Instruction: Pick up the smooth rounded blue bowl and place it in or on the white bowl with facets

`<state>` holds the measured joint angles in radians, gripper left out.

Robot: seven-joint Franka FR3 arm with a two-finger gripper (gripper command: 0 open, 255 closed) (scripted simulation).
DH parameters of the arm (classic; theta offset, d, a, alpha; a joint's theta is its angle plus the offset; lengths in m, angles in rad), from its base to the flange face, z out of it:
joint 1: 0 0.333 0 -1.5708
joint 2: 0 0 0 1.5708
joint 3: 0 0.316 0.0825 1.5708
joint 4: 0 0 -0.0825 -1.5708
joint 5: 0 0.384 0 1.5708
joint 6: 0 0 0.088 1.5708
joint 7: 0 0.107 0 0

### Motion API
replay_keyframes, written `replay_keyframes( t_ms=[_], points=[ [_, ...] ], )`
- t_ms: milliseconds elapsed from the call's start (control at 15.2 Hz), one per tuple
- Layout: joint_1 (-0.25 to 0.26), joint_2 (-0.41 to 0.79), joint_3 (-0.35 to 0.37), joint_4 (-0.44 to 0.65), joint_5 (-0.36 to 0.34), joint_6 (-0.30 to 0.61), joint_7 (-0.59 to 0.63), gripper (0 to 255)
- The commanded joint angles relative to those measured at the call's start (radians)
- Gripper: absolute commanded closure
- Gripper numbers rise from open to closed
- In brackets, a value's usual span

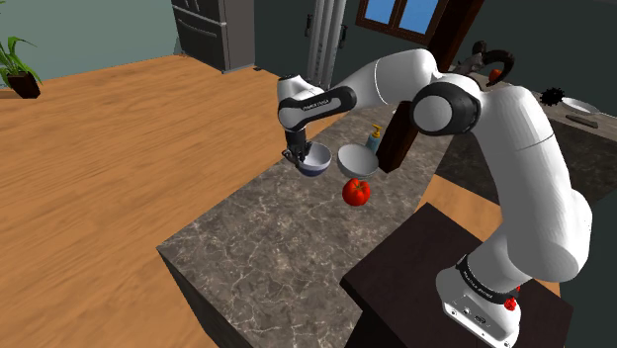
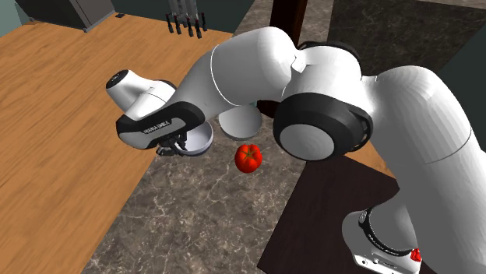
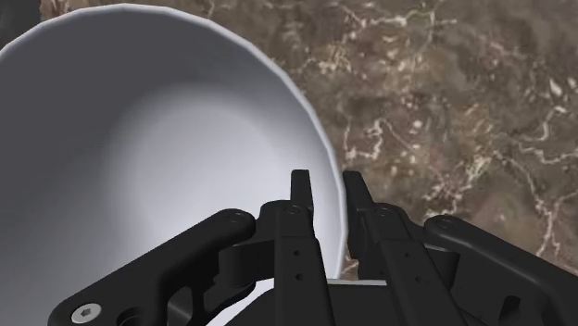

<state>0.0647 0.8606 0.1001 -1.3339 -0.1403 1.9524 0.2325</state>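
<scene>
The marble table [image 1: 257, 257] ran across the shoulder view, and the arm [image 1: 396, 74] reached out over it to the far edge by the wood floor [image 1: 99, 178]. There at that edge was the blue bowl [image 1: 318, 161], upright, dark blue outside and pale inside. Whether it sat on the table or hung just above it, I could not tell. Just beside it, on the shoulder view's right, sat the white bowl [image 1: 356, 158]. Nearer the stand [image 1: 415, 257] lay a red tomato [image 1: 357, 192], close by the white bowl. And the claw [image 3: 329, 190] was on the blue bowl. In the wrist view the fingers [image 3: 301, 190] stood nearly together, pinching its rim, one inside the wall and one outside. The bowl's hollow spread away to one side of the claw.
</scene>
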Motion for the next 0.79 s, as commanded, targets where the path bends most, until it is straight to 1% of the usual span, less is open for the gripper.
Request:
replay_keyframes(
  t_ms=[0,726],
  points=[
    [-0.002,-0.018,0.001,-0.003,0.001,-0.014,-0.003,255],
    [-0.004,-0.098,0.006,0.013,0.009,-0.109,-0.010,255]
  ],
)
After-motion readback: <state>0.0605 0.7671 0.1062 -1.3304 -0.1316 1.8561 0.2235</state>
